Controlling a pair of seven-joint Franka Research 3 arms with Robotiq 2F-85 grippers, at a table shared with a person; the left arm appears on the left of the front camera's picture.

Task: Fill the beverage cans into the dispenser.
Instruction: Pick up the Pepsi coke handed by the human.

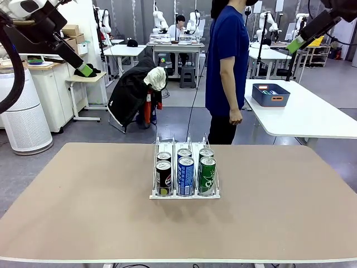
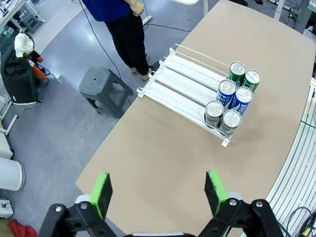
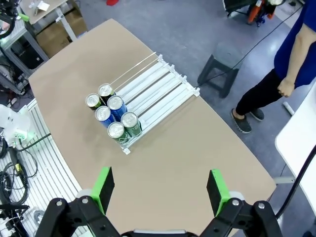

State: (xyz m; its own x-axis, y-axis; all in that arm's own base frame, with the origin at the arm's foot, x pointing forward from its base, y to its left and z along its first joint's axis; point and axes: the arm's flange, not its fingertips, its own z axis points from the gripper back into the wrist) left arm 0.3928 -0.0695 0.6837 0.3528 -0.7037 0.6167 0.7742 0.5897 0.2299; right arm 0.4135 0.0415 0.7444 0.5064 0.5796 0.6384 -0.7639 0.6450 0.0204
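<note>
Tan-topped, round-cornered table (image 1: 83,218) spans the front view, with the far edge toward a person in a dark blue T-shirt and black trousers (image 1: 226,61) who stands side-on just beyond it, one hand (image 1: 236,117) hanging by the thigh. Behind and to the person's side stands a white table (image 1: 318,120) carrying a dark blue rectangular plastic tub (image 1: 270,95). A grey plastic stool (image 2: 101,86) sits on the floor near the table's far edge, close to the person's feet.

At the middle of the tan table lies the clear-and-white plastic dispenser with three narrow lanes (image 2: 180,81), its low front lip facing the robot's side and its length running toward the person.

The left gripper, black with green pads (image 2: 158,180), is raised high above the table's left part, well apart from the dispenser; its fingers stand wide apart and hold nothing. The right gripper of the same build (image 3: 159,177) hangs equally high on the other side, fingers likewise spread wide and empty.

Six slim aluminium beverage cans stand upright in the dispenser, two per lane, crowded against the front lip: a black can (image 1: 163,178) in the left lane, a blue can with white lettering (image 1: 186,176) in the middle, a green can (image 1: 207,176) on the right, each with a matching can touching it from behind.
</note>
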